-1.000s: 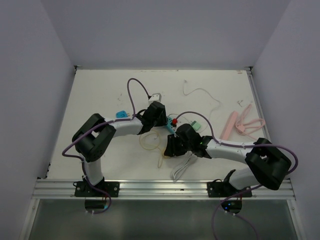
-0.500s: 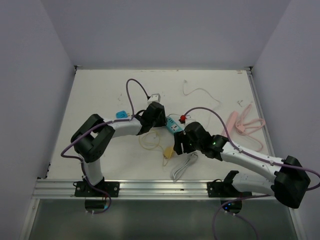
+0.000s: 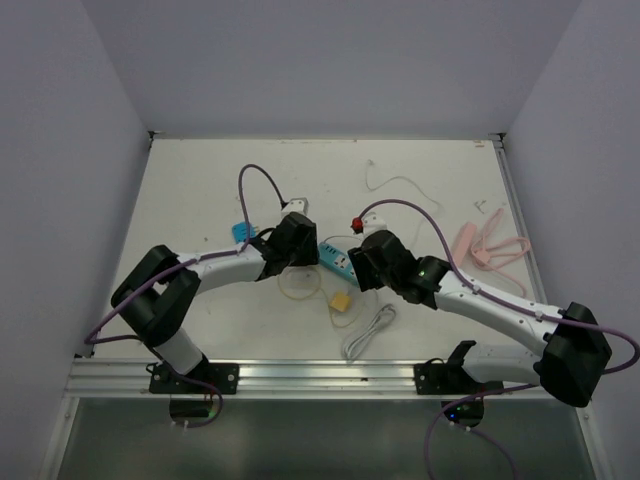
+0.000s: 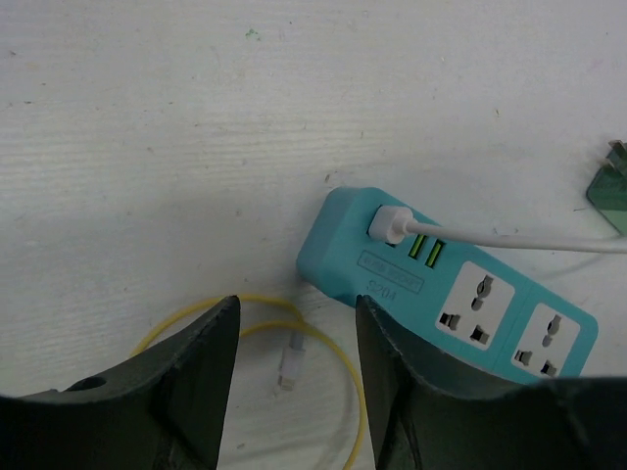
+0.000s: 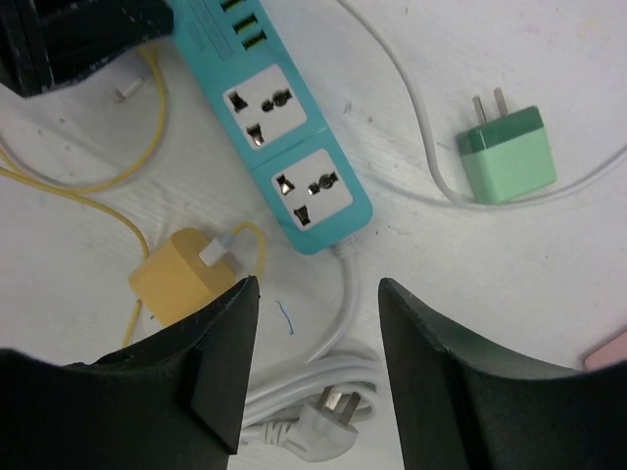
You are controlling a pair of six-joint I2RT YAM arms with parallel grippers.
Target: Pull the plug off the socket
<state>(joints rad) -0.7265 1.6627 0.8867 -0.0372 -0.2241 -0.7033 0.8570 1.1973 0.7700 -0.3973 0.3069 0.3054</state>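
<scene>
Tabletop (image 5: 549,294) holds yellow plug (image 5: 174,282) just beside right claw (image 5: 316,289).

The strip (image 3: 336,259) sits mid-counter (image 3: 200,190), left tool (image 4: 296,308) on its left, right tool (image 5: 318,289) on its right. A USB plug (image 4: 391,223) is in the strip's end by the left tool, and a cable loop (image 4: 284,327) lies just before that end. The charger (image 5: 179,281) lies before the strip, apart from it, with the coiled cord (image 5: 313,426) nearer still, rightward. The adapter (image 5: 507,155) lies right of the strip, the pink corded strip far right.
</scene>
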